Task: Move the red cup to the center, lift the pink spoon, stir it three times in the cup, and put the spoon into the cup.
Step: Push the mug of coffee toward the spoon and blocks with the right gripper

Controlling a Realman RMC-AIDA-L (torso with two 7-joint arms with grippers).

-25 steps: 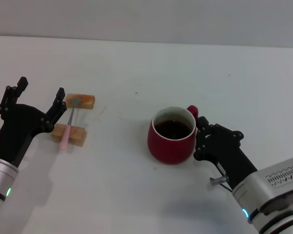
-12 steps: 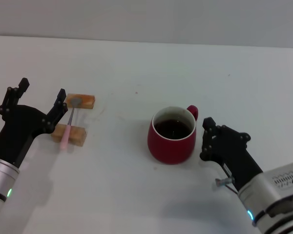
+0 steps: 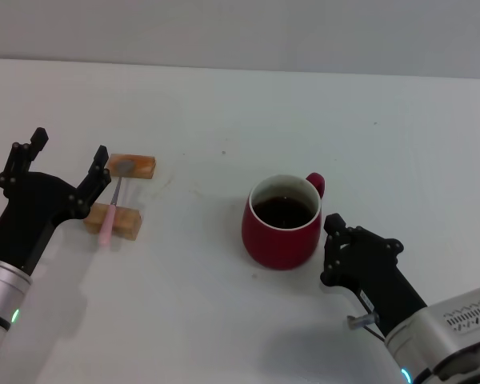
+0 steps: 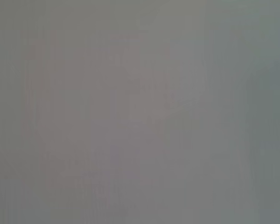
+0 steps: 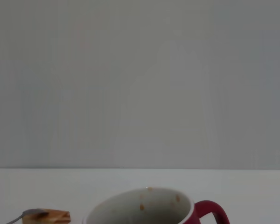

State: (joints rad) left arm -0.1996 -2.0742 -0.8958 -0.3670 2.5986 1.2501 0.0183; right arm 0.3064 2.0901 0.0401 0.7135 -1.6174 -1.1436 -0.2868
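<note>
1 red cup [image 3: 282, 232] just beside right hand [image 3: 330, 250], apart.

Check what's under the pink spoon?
The pink spoon lies across two tan wooden blocks, bowl end on the far one, handle on the near one. White table shows under the neck between them. Block tops beneath it are hidden.

The red cup [image 3: 282, 223] stands upright near the middle of the white surface [image 3: 224, 104], dark liquid inside, its handle turned toward the far right. The right gripper [image 3: 330, 250] sits just beside the cup's near-right side, apart from it. Toward the left edge, the pink spoon [image 3: 111, 205] lies across two wooden blocks [image 3: 112, 220]. The left gripper [image 3: 68, 172] hovers just beside them, jaws spread.
</note>
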